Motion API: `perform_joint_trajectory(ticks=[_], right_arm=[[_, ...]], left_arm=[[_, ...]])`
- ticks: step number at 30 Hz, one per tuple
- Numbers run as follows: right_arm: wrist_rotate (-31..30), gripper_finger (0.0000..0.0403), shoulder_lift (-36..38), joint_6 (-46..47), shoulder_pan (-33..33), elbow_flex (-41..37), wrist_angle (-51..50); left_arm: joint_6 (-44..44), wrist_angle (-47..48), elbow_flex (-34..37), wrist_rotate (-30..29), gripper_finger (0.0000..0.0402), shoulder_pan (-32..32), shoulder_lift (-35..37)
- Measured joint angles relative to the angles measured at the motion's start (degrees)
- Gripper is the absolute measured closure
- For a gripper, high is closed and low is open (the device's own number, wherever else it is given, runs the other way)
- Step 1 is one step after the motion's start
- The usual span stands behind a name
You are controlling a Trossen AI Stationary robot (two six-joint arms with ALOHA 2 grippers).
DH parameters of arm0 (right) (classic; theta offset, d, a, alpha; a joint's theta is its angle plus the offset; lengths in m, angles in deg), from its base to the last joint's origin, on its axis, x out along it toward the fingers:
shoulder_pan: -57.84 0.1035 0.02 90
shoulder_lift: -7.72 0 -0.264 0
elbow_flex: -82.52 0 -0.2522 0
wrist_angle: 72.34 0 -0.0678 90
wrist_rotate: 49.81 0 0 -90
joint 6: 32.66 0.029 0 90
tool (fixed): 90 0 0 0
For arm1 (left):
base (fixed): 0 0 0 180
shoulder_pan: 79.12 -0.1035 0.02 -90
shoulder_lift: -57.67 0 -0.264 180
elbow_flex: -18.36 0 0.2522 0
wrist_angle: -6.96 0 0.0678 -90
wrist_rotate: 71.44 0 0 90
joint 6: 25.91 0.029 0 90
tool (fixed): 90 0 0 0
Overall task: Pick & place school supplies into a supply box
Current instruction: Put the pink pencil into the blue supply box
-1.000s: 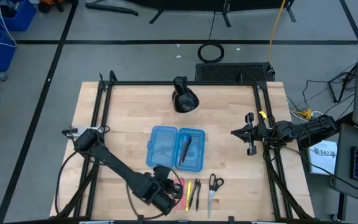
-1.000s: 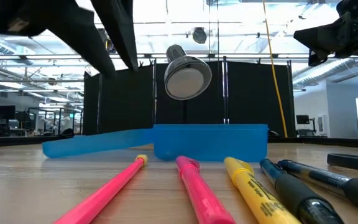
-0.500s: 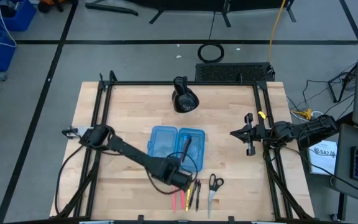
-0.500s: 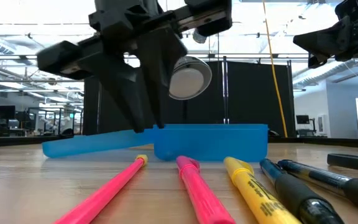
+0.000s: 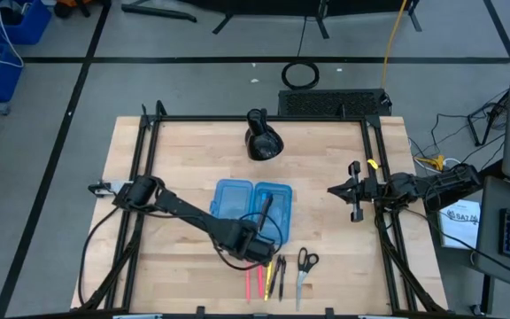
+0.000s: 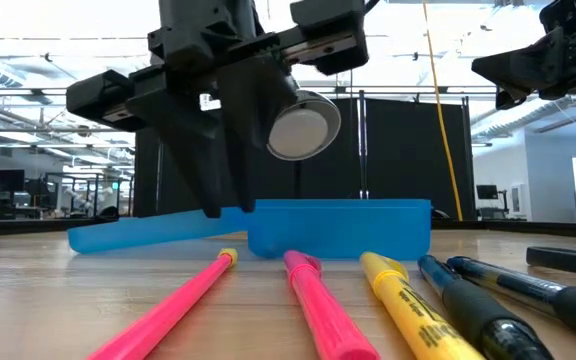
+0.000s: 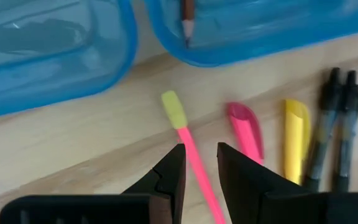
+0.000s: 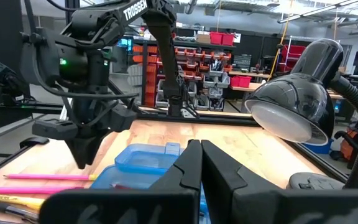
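2 blue halves of the supply box [image 5: 251, 211] lying open flat at the middle of the wooden surface [image 5: 175, 159], a dark pencil [image 5: 264, 211] resting inside the right half. Just beside its near edge, a row of supplies: thin pink pencil [image 7: 191, 158] with a yellow eraser tip, pink highlighter [image 7: 246, 130], yellow highlighter [image 7: 296, 138], 2 black pens [image 7: 335, 127], then scissors [image 5: 305, 268] at the right end of the row. Left gripper [image 7: 199, 160] hanging low over the pink pencil, fingers [image 7: 171, 169] slightly spread, straddling its shaft, not yet closed on it. Right gripper [image 5: 351, 190] waiting near the surface's right edge, well apart from the box, fingers [image 8: 190, 163] pressed together. Black desk lamp [image 5: 262, 140] standing beyond the box at the far side.
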Motion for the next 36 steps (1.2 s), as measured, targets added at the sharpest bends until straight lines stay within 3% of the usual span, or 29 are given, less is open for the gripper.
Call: perform_joint_trajectory(ticks=[6, 15, 19, 28, 36], right_arm=[[0.0, 0.0403, 0.0, 0.0, -0.02, 0.0, 0.0], [-0.01, 0.0403, 0.02, 0.02, 0.0, 0.0, 0.02], [0.0, 0.0403, 0.02, 0.02, -0.01, -0.01, 0.01], [-0.01, 0.0403, -0.11, 0.04, -0.01, 0.0, -0.22], [0.0, 0.0403, -0.11, 0.04, 0.0, 0.0, -0.09]], left_arm=[[0.22, 1.13, 0.02, -0.47, 0.0303, 0.43, 0.0], [-0.59, 0.95, 0.02, -0.09, 0.0199, 0.22, -0.02], [-0.91, 1.08, 0.02, -1.16, 0.0179, 0.05, -0.55], [-0.01, -0.07, -0.3, 4.1, 0.0207, -0.71, -6.77], [-0.5, 0.42, -0.21, 3.03, 0.026, -0.49, -7.43]])
